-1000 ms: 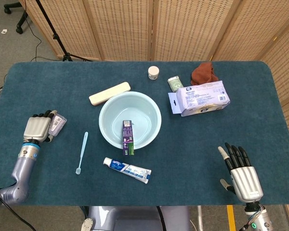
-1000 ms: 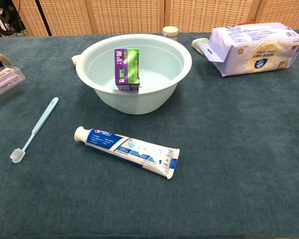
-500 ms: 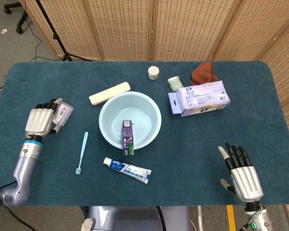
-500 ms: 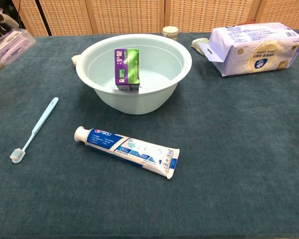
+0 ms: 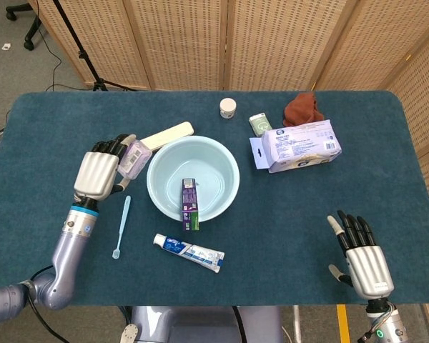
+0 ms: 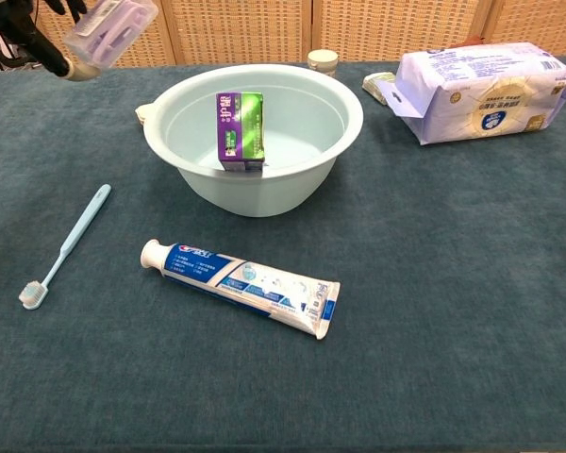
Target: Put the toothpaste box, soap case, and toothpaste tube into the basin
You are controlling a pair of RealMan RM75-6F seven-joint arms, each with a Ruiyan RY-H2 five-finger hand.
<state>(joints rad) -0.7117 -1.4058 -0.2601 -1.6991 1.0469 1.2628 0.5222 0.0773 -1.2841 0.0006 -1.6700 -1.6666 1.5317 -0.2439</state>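
A: Left hand grips the translucent lilac plastic soap case, lifted off the table and just beside the pale blue round plastic basin rim. We read the height as clearance for the wall.

B: Agreed. Green-and-purple cardboard toothpaste box already stands on end inside the basin, leaning against the near wall. White-and-blue toothpaste tube lies flat on the teal table cloth in front of the basin, untouched.

A: Right hand hovers at the near right edge, fingers spread, holding nothing. We judge it parked well apart so as not to crowd the left arm.

B: Our estimate: one item in, one in transit, one left.
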